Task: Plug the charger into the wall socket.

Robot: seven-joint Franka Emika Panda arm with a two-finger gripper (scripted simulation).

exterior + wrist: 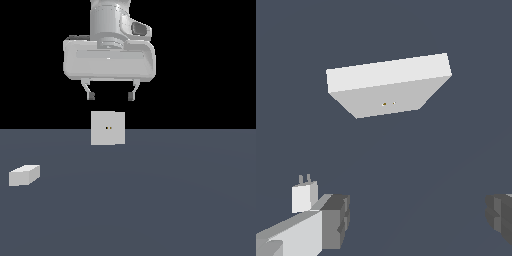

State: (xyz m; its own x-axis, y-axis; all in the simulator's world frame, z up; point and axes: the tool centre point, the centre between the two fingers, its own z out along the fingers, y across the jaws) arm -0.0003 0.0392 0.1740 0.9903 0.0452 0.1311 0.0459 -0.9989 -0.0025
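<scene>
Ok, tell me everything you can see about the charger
The charger is a small, plain off-white block, elongated like a brick, matte and unmarked. It lies flat on the dark grey floor, toward the exterior view's left, well apart from the wall socket. In the wrist view two short grey prongs stick out of one end. Nothing touches it except the floor; the open gripper hangs high above the socket, away from it.

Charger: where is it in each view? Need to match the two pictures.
Exterior view: charger lies on the floor at the exterior view's far left, apart from the wall socket.
Wrist view: charger, two prongs showing, just past one tool finger.
Shared landmark: the wall socket, two holes.
</scene>
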